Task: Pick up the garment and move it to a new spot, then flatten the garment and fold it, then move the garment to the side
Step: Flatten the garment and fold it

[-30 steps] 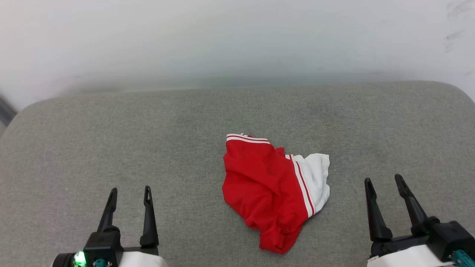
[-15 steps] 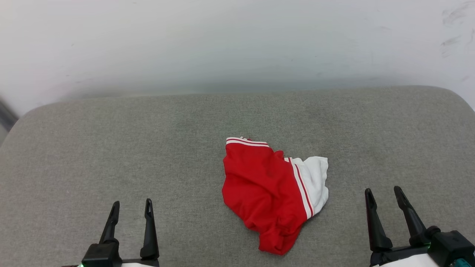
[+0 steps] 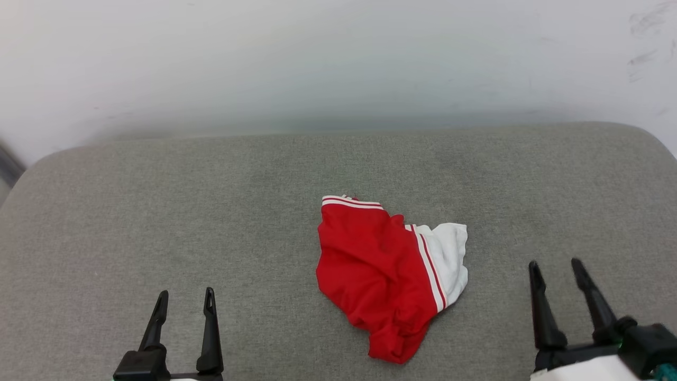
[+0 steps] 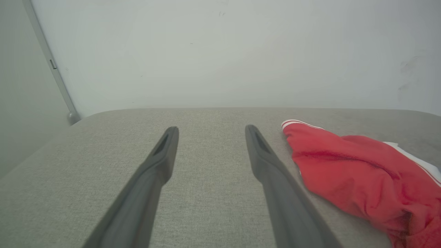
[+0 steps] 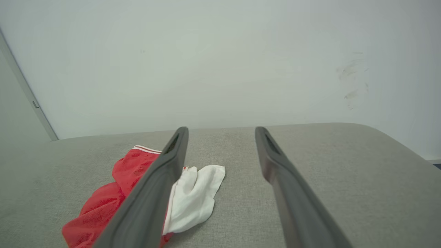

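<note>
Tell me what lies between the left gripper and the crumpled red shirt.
Head view: only bare grey fabric surface separates the left gripper from the crumpled red, white-sleeved shirt.

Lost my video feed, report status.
Left gripper open, empty. Right gripper open, empty. Shirt crumpled on grey cushion, untouched. Nothing in the way.

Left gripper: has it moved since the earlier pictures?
Yes. The left gripper has drawn back toward the robot, judged against the garment, which stayed put.
</note>
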Tool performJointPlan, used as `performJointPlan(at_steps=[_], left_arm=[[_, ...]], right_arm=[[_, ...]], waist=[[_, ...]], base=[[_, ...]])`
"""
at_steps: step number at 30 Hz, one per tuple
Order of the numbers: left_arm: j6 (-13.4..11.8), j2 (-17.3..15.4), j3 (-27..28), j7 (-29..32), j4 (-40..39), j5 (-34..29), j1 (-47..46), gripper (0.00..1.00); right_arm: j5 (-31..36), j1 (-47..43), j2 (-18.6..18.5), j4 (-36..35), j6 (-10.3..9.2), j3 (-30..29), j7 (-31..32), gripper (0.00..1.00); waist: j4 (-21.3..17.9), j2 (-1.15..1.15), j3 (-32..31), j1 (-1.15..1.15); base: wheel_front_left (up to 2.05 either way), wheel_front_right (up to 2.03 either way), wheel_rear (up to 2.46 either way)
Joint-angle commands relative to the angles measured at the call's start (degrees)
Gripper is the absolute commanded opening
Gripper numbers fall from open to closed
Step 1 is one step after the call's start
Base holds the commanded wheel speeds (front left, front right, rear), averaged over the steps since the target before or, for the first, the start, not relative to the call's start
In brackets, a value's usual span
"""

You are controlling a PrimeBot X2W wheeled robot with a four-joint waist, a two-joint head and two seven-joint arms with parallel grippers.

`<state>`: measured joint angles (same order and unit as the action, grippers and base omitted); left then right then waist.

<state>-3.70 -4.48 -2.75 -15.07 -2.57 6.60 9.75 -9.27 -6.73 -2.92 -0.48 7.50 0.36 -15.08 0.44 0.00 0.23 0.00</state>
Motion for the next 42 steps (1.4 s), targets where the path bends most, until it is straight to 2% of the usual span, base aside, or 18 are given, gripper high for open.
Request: performJointPlan(at_steps=[1, 9, 13, 16, 17, 20, 23, 28, 31, 36, 39, 42], left_arm=[[0.2, 0.4, 0.4, -0.1, 0.1, -0.4, 0.2, 1.00], [1.1, 1.0, 1.7, -0.2, 0.0, -1.0, -1.1, 1.00], [1.2, 1.2, 2.2, -0.2, 0.1, -1.1, -2.1, 1.00], [1.3, 1.4, 2.1, -0.2, 0.3, -1.4, -2.3, 1.00], [1.3, 1.4, 2.1, -0.2, 0.3, -1.4, -2.3, 1.00], [1.1, 1.4, 2.1, -0.2, 0.1, -1.4, -2.9, 1.00], [0.9, 1.5, 2.0, -0.2, -0.3, -1.5, -3.4, 1.00], [0.6, 1.6, 1.6, -0.2, -1.0, -1.3, -4.8, 1.00], [0.3, 1.6, 1.1, -0.2, -1.5, -1.2, -5.9, 1.00], [-0.3, 1.6, 0.0, -0.2, -2.2, -0.7, -8.2, 1.00], [-0.5, 1.6, -0.8, -0.2, -2.5, -0.3, -9.6, 1.00], [-0.7, 1.6, -1.6, -0.2, -2.7, -0.1, -10.9, 1.00]], right_arm=[[0.9, 1.9, 0.1, -0.9, -0.02, -0.6, -0.1, 1.00], [8.1, 14.3, -0.1, -4.3, -0.02, -2.8, -0.1, 1.00], [9.0, 22.9, -4.1, -0.3, -0.02, 0.5, -0.1, 1.00], [6.8, 29.0, -8.9, 6.8, -0.02, 5.1, 1.1, 1.00], [6.8, 29.0, -8.9, 6.8, -0.02, 5.1, 1.1, 1.00], [2.3, 35.0, -14.1, 12.4, -0.02, 13.0, 9.8, 1.00], [-4.4, 40.7, -19.8, 15.0, -0.03, 21.6, 20.4, 1.00], [-19.2, 50.2, -30.5, 13.8, -0.04, 41.9, 39.1, 1.00], [-28.3, 55.9, -34.6, 12.6, -0.04, 50.7, 48.6, 1.00], [-38.0, 64.1, -36.5, 14.4, -0.04, 59.7, 58.9, 1.00], [-40.8, 66.9, -35.4, 17.5, -0.04, 63.1, 61.4, 1.00], [-42.6, 68.2, -34.1, 21.3, -0.04, 65.5, 61.2, 1.00]], waist=[[0.0, 0.00, 0.1, 0.00], [-0.1, 0.00, 1.9, 0.00], [-0.5, 0.00, 3.4, 0.00], [-0.3, 0.00, 4.0, 0.00], [-0.3, 0.00, 4.0, 0.00], [-0.3, 0.00, 4.6, 0.00], [-0.1, 0.00, 5.6, 0.00], [0.5, 0.00, 8.1, 0.00], [1.0, 0.00, 10.2, 0.00], [2.3, 0.00, 14.0, 0.00], [3.2, 0.00, 16.2, 0.00], [4.2, 0.00, 18.2, 0.00]], base=[[0.00, 0.00, 0.00], [0.00, 0.00, 0.00], [0.00, 0.00, 0.00], [0.00, 0.00, 0.00], [0.00, 0.00, 0.00], [0.00, 0.00, 0.00], [0.00, 0.00, 0.00], [0.00, 0.00, 0.00], [0.00, 0.00, 0.00], [0.00, 0.00, 0.00], [0.00, 0.00, 0.00], [0.00, 0.00, 0.00]])
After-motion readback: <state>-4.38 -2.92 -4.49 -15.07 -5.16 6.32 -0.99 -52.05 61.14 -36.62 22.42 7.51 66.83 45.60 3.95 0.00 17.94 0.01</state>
